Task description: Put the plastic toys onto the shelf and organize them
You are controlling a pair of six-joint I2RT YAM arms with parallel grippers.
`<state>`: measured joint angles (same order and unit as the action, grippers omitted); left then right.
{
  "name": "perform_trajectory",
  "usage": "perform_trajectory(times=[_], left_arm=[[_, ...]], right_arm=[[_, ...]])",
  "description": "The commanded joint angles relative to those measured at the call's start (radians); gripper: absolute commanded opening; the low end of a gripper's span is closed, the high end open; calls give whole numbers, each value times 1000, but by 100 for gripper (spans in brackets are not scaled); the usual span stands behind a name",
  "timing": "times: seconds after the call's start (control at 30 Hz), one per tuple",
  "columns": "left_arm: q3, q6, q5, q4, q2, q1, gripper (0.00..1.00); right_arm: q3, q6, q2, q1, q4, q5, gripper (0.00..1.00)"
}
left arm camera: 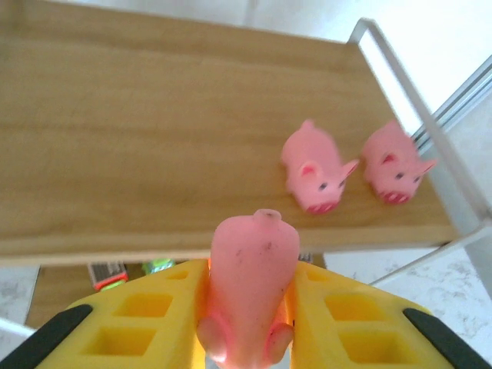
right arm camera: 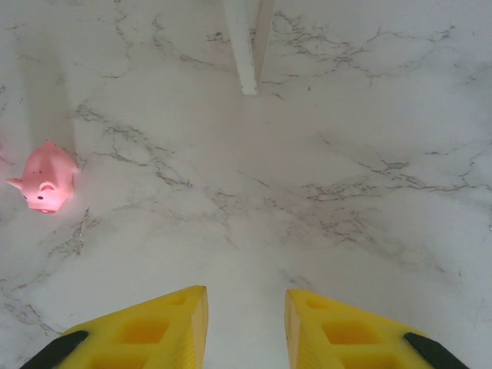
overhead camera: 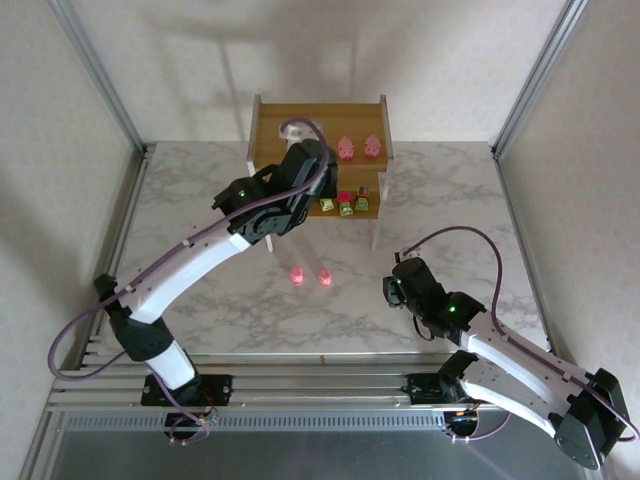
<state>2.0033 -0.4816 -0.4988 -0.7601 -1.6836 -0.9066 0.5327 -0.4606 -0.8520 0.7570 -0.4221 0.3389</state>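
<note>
Marbled tabletop [overhead camera: 450, 200] (pale walls [overhead camera: 60, 100] around) bears wooden shelf [overhead camera: 270, 125]; two pigs [overhead camera: 297, 275] loose.

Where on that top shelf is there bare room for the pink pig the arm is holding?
The top board is bare from its left end up to one pink pig; that pig and a second pig crowd the right end by the white side panel.

Five pink pigs [overhead camera: 345, 150] [overhead camera: 372, 147] [overhead camera: 297, 275] [overhead camera: 324, 277] [left arm camera: 250, 284], three visible green-based blocky toys [overhead camera: 327, 205] [overhead camera: 345, 207] [overhead camera: 362, 203], one wooden shelf [overhead camera: 268, 125] and two robot arms [overhead camera: 200, 262] [overhead camera: 505, 352] were counted.
</note>
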Motion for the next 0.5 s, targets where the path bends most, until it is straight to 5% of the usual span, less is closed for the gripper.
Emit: perform_trajectory(times=[0.0,0.47], left_arm=[[117,73,-19,-68,-64,21,30],[229,104,25,-56,-180,129,31]], right_arm=[[-14,-11,14,-5,14,15,32],[-18,-12,21,-5,13,18,32]])
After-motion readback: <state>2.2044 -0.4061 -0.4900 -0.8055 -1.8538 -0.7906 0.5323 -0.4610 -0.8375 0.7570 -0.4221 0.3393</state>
